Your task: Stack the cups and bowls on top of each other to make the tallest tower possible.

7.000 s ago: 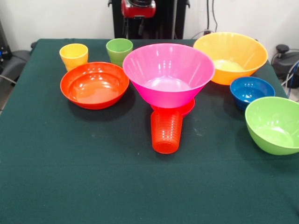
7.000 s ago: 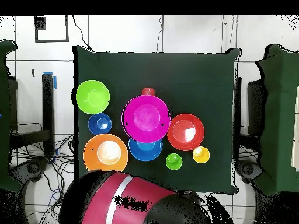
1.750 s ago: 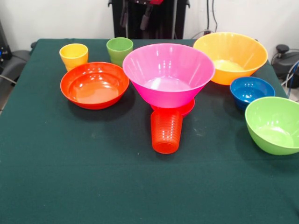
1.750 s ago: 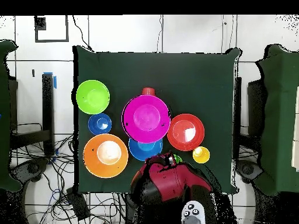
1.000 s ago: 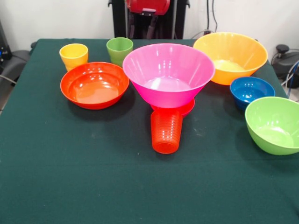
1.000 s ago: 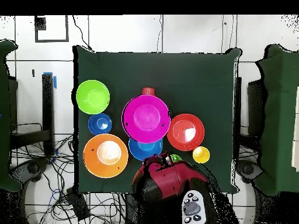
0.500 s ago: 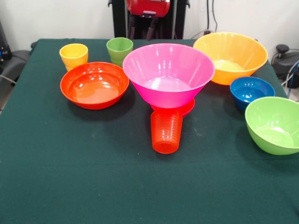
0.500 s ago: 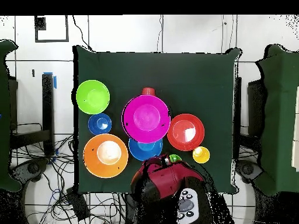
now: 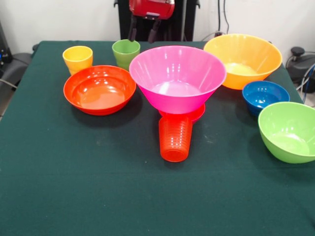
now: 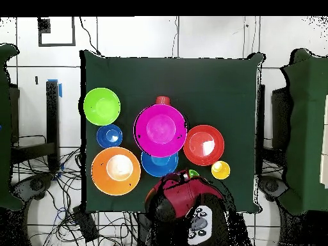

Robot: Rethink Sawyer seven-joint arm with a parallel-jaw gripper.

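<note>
- the pincer (image 9: 142,34) hangs at the far edge of the table (image 9: 98,187), above and just behind the light green cup (image 9: 125,52); its two dark fingers (image 9: 132,33) stand apart and hold nothing.
- the tower (image 9: 177,83) is at mid-table: the large pink bowl (image 9: 177,73) sits on a small red-pink base, and the ribbed orange-red cup (image 9: 175,137) lies on its side just in front of it.
- the wide red-orange bowl (image 9: 99,89) is beside the pink bowl, with the yellow cup (image 9: 78,58) behind it.
- the yellow-orange bowl (image 9: 243,59), small dark blue bowl (image 9: 265,96) and lime green bowl (image 9: 289,131) line the other side.
- from overhead, a medium blue bowl (image 10: 157,165) shows partly under the pink bowl's rim, and the red arm (image 10: 182,198) covers most of the green cup.
</note>
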